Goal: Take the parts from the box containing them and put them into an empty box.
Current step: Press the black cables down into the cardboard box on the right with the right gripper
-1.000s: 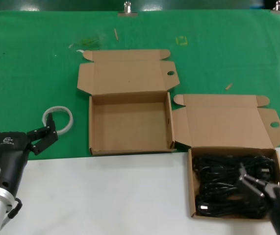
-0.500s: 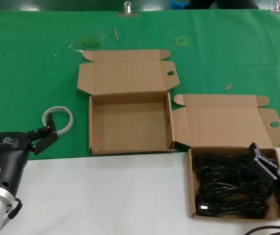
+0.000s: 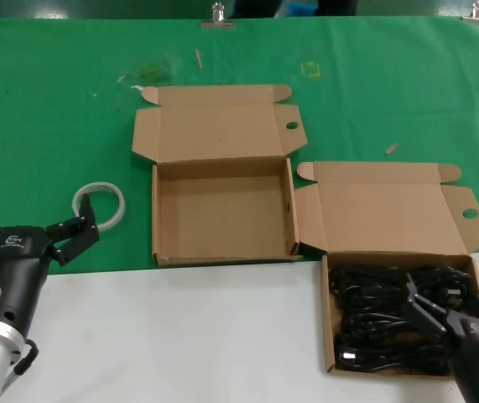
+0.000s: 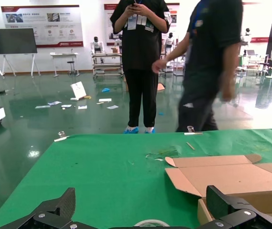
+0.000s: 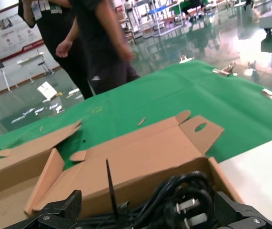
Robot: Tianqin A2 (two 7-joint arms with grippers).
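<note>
Parts [image 3: 390,315]: black coiled cords, all lying in the box containing them [image 3: 331,327] at the tabletop's near right. Right gripper [image 3: 436,312]: jaws spread above the cords, poised for a pick. Empty box [image 3: 222,252]: left of it, lid back to receive. Left gripper [image 3: 33,231]: parked, jaws apart.

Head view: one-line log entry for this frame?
right gripper: open, over cords in full box | left gripper: open, idle near tape ring | empty box: no cords yet

No readable text — small logo on left arm [image 3: 11,244], possibly lettering
</note>
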